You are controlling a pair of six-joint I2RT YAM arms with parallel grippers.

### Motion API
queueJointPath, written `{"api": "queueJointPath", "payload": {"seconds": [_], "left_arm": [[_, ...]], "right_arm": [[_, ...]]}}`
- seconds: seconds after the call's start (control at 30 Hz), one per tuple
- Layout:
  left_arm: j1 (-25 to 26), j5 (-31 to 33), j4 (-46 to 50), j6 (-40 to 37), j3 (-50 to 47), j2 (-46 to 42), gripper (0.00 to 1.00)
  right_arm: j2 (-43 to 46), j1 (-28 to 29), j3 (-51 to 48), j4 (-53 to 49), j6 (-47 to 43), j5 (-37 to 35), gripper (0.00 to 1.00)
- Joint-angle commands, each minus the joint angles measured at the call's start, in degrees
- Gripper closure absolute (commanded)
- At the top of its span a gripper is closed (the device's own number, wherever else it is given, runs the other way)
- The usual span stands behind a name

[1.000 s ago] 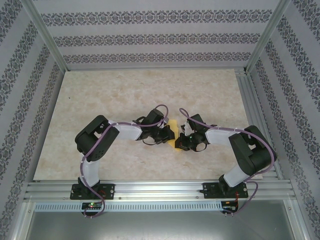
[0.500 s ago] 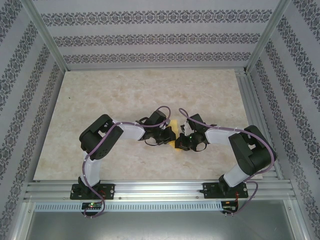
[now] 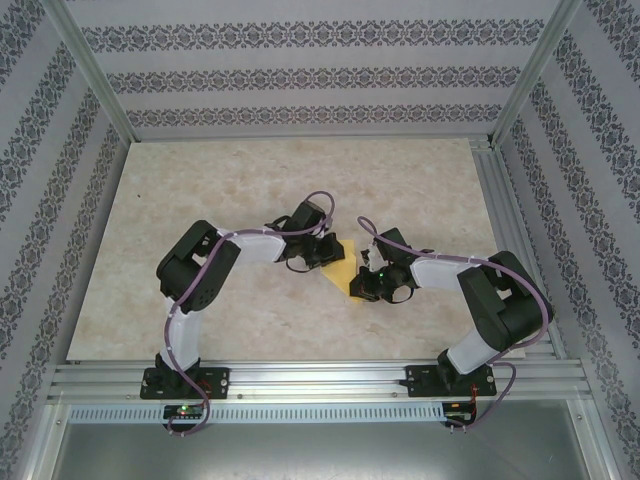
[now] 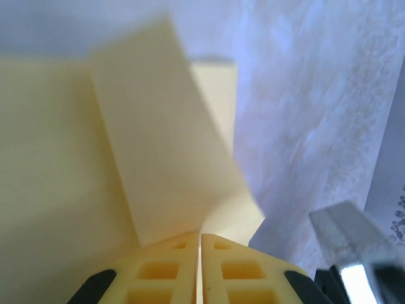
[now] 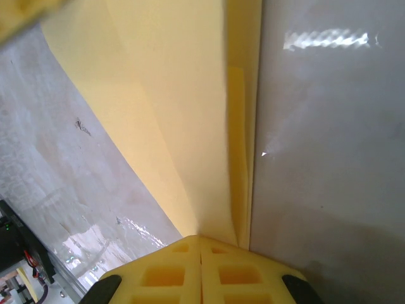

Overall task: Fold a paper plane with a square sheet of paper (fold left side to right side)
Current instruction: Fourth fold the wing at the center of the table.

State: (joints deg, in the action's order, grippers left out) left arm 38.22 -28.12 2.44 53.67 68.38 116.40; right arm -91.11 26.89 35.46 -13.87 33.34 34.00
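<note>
Left end effector [image 4: 200,236] and right end effector [image 5: 200,239] each pinch the creased yellow paper [image 3: 342,268], jaws closed.

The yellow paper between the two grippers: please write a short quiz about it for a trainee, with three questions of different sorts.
1. True or false: the right gripper is shut on the paper.
2. Choose one. The left gripper is: A) open above the paper; B) shut on the paper; C) shut on nothing.
3. Short answer: is the paper one flat layer, or folded into layers?

Key
1. True: the paper runs straight into the closed fingertips.
2. B: its fingertips meet on the paper's edge.
3. Folded: both wrist views show overlapping layers and crease lines.
</note>
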Motion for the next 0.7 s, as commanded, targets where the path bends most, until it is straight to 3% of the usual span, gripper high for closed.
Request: {"api": "queueJointPath", "payload": {"seconds": [0.0,0.2,0.67], "left_arm": [[-1.28,0.83,2.49,-3.55,2.87,2.87,0.88],[-2.89,-0.76,3.36,-4.89,6.15,4.74,0.88],[-0.22,-0.97,4.45,-4.73,0.62,-6.17,0.85]], "right_arm": [[-3.94,1.14,-3.88,-7.48,-0.03,-9.45,0.93],[-3.82,1.14,-3.74,-7.65,-0.03,-9.73,0.93],[-4.26,1.23,-3.12,-7.51,-0.04,-9.95,0.93]]}}
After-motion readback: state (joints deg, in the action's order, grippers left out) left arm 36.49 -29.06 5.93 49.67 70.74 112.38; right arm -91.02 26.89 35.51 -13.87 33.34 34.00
